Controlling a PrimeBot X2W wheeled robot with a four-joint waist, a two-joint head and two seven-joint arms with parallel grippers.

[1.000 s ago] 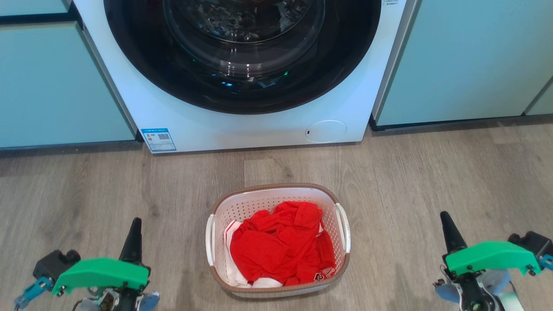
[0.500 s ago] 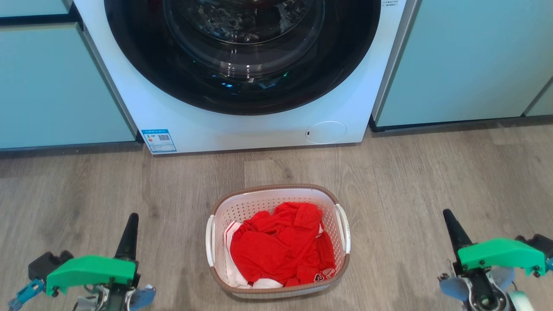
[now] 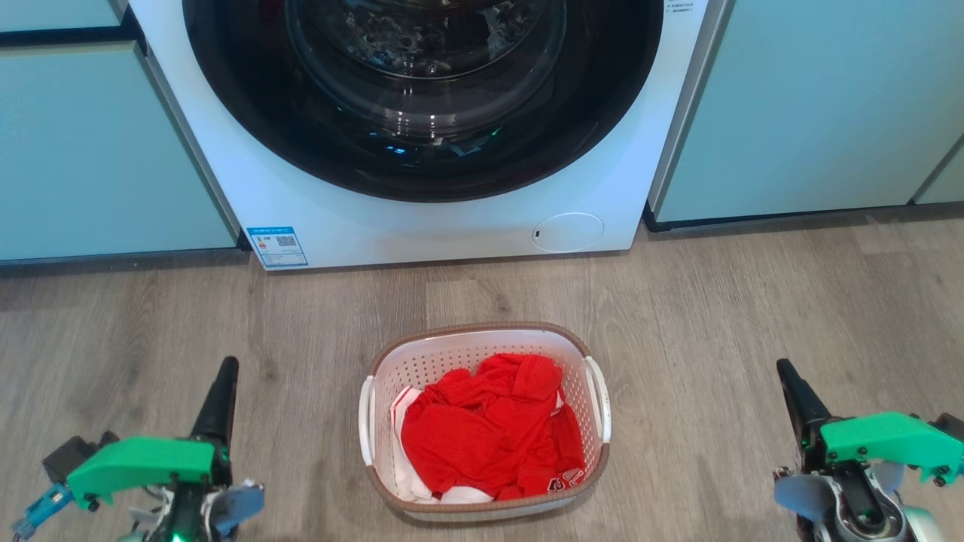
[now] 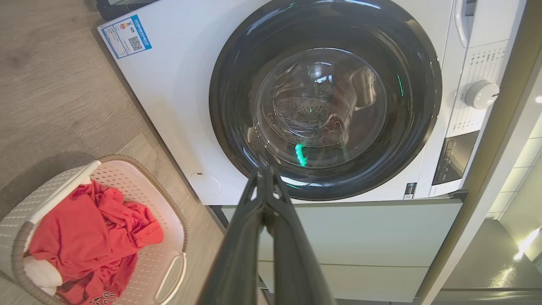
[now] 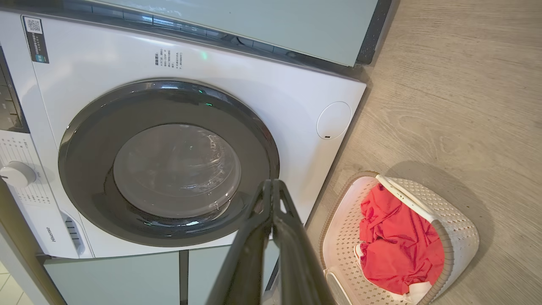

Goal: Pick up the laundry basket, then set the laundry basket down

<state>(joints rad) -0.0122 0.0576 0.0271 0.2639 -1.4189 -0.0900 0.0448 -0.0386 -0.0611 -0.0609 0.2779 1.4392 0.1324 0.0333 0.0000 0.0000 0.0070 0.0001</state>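
Observation:
The laundry basket [image 3: 392,376] stands on the wood floor in the lower middle of the head view. It is white and perforated, with a brown rim band and two white side handles, and red and white clothes lie in it. The basket also appears at the lower left of the left wrist view [image 4: 167,224] and at the lower right of the right wrist view [image 5: 459,235]. My left gripper [image 3: 227,365] is shut, well to the basket's left, holding nothing. My right gripper [image 3: 785,367] is shut, well to its right, also holding nothing. Both sets of fingers, left [image 4: 266,178] and right [image 5: 271,186], are pressed together.
A white front-loading washing machine [image 3: 587,135] with a dark round door stands just behind the basket. Pale green cabinets flank it on the left [image 3: 98,150] and right [image 3: 813,105]. Bare wood floor [image 3: 715,301] lies around the basket.
Both grippers have drifted outward, away from the basket, the left one leftward and the right one rightward. The basket has not moved.

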